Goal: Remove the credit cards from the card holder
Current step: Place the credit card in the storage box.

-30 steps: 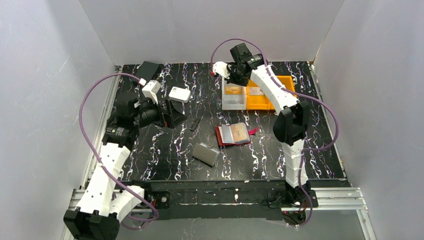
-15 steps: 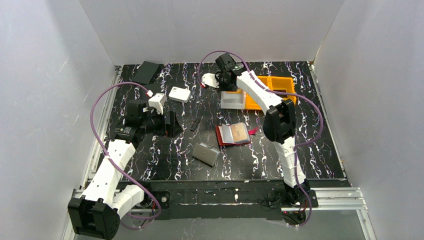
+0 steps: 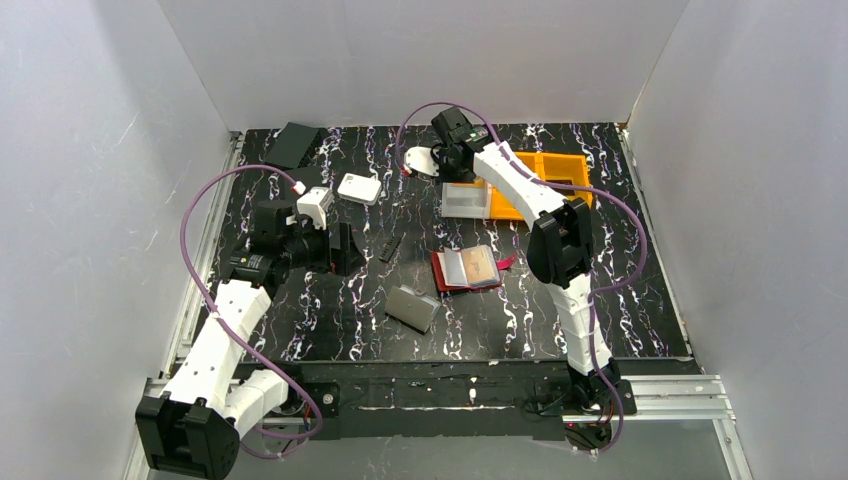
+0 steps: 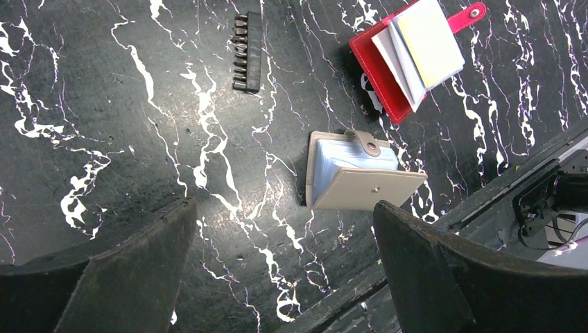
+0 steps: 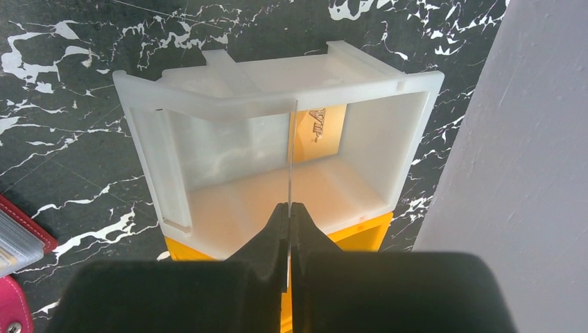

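**Right gripper pinches a card over the white bin; holder lies open mid-table**

The left gripper (image 4: 283, 207) hangs above the table's (image 3: 300, 320) left side, jaws spread wide with nothing between them. A dark flat slab (image 3: 295, 143) sits at the far left corner, and a white box (image 3: 358, 188) lies near the far edge. Right of the gripper is a bit strip (image 4: 247, 52), then a grey case (image 4: 357, 180) toward the near edge. The holder (image 4: 409, 55) lies open about mid-table, sleeve pages up, with an orange card (image 3: 480, 265) showing in a sleeve. At the far edge the right gripper (image 5: 288, 208) is clenched on a thin card (image 5: 290, 159), upright and edge-on over the white bin (image 5: 277, 97). A gold card (image 5: 320, 128) sits inside it. An orange bin (image 3: 560, 165) touches its right side.
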Available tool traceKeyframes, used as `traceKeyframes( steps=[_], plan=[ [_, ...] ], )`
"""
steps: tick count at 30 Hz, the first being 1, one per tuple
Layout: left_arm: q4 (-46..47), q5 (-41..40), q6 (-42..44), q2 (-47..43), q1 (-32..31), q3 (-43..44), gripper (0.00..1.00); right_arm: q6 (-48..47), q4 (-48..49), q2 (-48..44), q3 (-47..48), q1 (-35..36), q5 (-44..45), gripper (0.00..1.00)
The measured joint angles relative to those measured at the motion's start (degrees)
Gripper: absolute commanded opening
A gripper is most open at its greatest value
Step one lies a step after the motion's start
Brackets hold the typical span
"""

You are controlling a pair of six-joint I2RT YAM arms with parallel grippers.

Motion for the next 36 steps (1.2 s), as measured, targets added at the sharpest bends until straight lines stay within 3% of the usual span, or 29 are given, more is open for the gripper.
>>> traceKeyframes(
  steps=[25, 36],
  plan=[
    [0.00, -0.35, -0.02, -0.15, 0.00, -0.02, 0.98, 1.60, 0.15, -1.18, -1.36, -0.39, 1.90, 0.05],
    [0.00, -0.35, 0.00, -0.15, 0.00, -0.02, 0.98, 1.55, 0.83, 4.02, -0.70, -1.09, 1.90, 0.06]
  ],
)
